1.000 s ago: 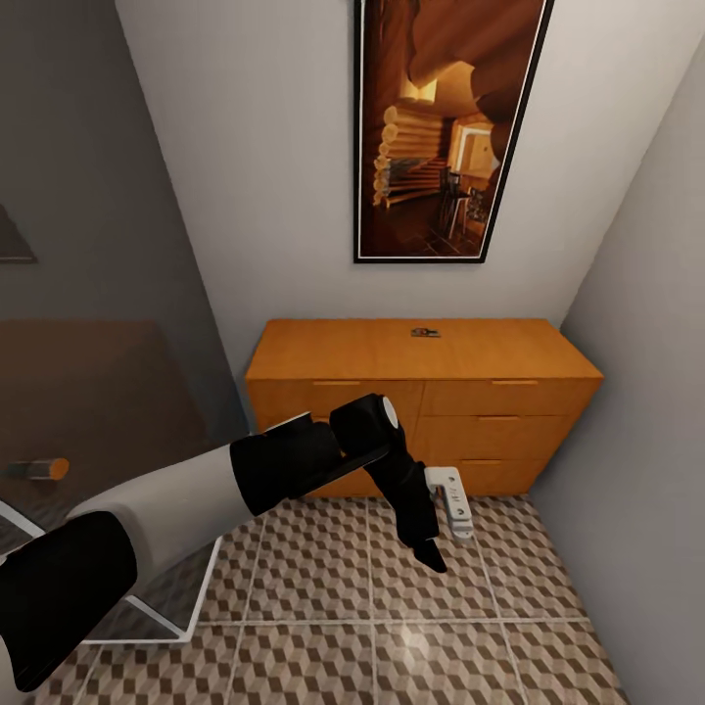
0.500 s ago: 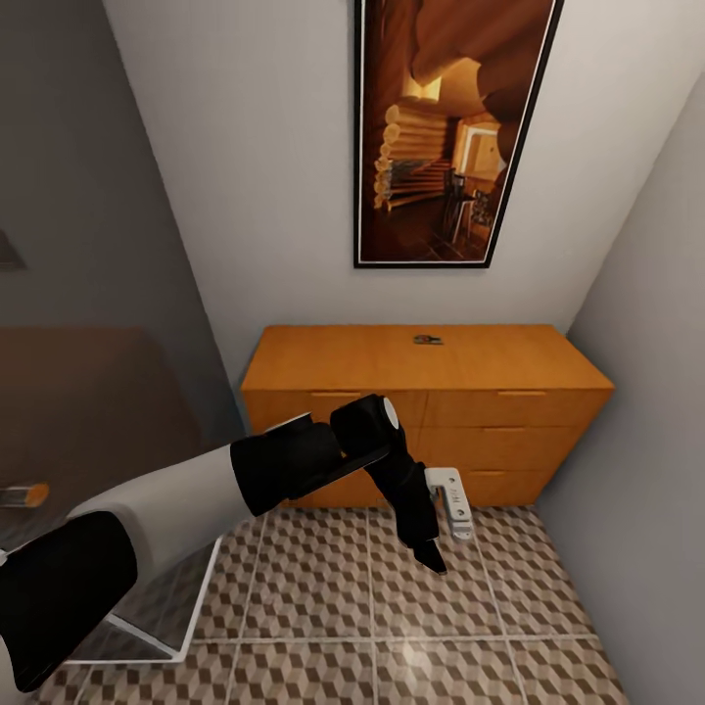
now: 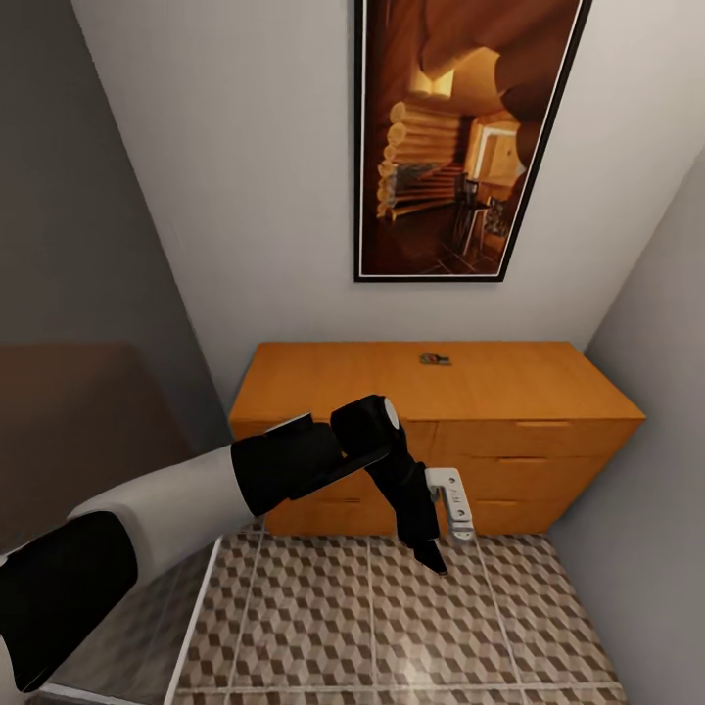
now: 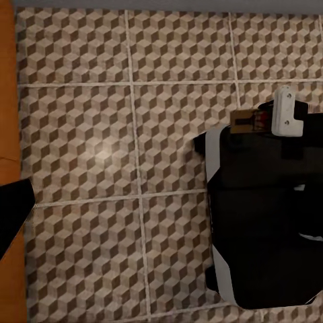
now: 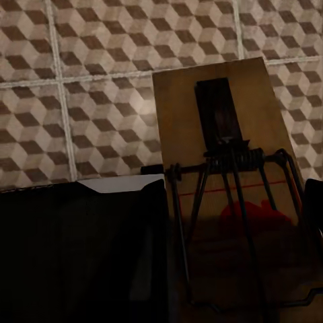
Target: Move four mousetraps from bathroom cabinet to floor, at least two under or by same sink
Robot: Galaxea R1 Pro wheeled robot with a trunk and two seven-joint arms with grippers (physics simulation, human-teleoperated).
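The orange-brown cabinet [image 3: 372, 377] stands against the back wall with its drawers closed. One mousetrap [image 3: 435, 359] lies on its flat top. A second mousetrap [image 5: 222, 168] is seen close up in the right wrist view, held in my right gripper [image 3: 450, 501] above the cube-patterned bathroom floor [image 3: 323, 627]; the left wrist view shows this mousetrap [image 4: 243, 120] as a small brown piece beside the white gripper [image 4: 289, 111]. My left gripper [image 3: 429, 560] hangs pointing down in front of the cabinet, open and holding nothing. The sink is out of view.
A tall framed picture [image 3: 460, 137] hangs above the cabinet. Grey walls close in on the right [image 3: 656, 441] and left. A dark brown panel [image 3: 78, 421] is at the left. My black base [image 4: 269, 222] stands on the tiles near the cabinet's edge [image 4: 5, 101].
The whole picture has shifted: the cabinet now looks larger and sits lower, so the camera has moved toward it. Both arms keep the same pose.
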